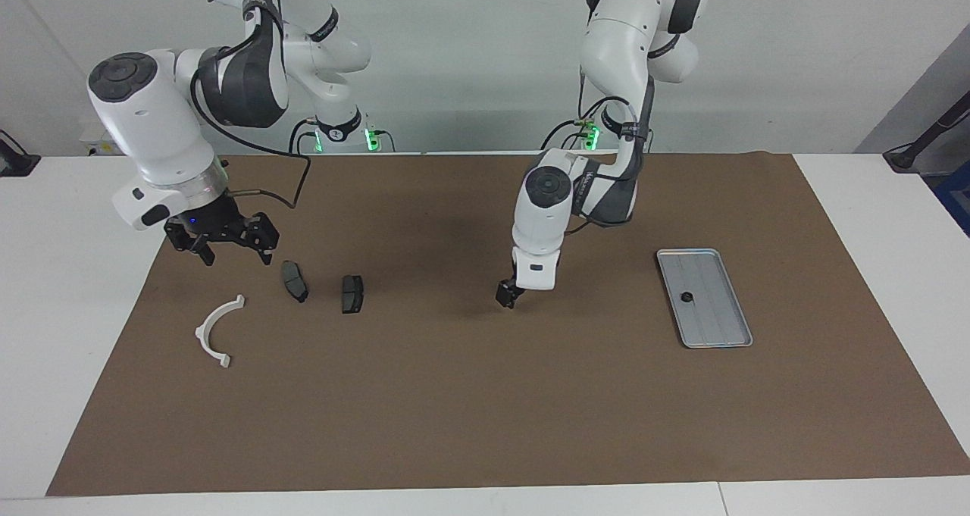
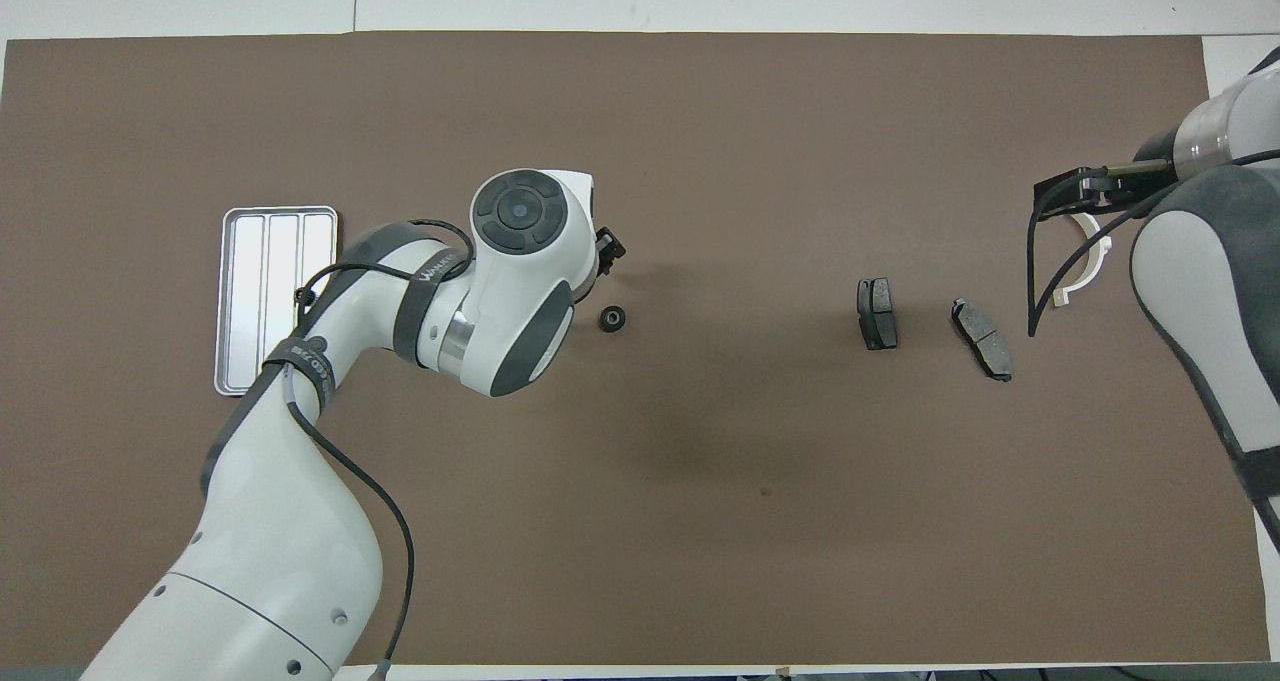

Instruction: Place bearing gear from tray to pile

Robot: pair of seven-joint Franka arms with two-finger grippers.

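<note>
— So where was the gear (image 2: 611,319)?
— Lying loose on the brown mat (image 1: 485,410), around the middle of the counter (image 1: 45,311), between the tray (image 1: 724,330) and the pile (image 1: 295,281), well apart from both.
— And the left gripper (image 1: 506,295)?
— Low over that same spot, hiding the gear from the facing camera. From overhead the gear showed clear of it, so it was pinching nothing. Whether it was spread or pressed together, I couldn't tell.
— Anything on the tray?
— One small black part (image 1: 686,297), near the tray's middle. The tray sat toward the left arm's end of the counter.
— The pile?
— Toward the right arm's end: a white half-ring bracket (image 1: 216,330) closest to that end, then two dark pads (image 1: 352,294) side by side, none of them touching.
— The right gripper (image 1: 220,242)?
— It hung above the mat's edge at that end, over the pile, spread wide and holding nothing.
</note>
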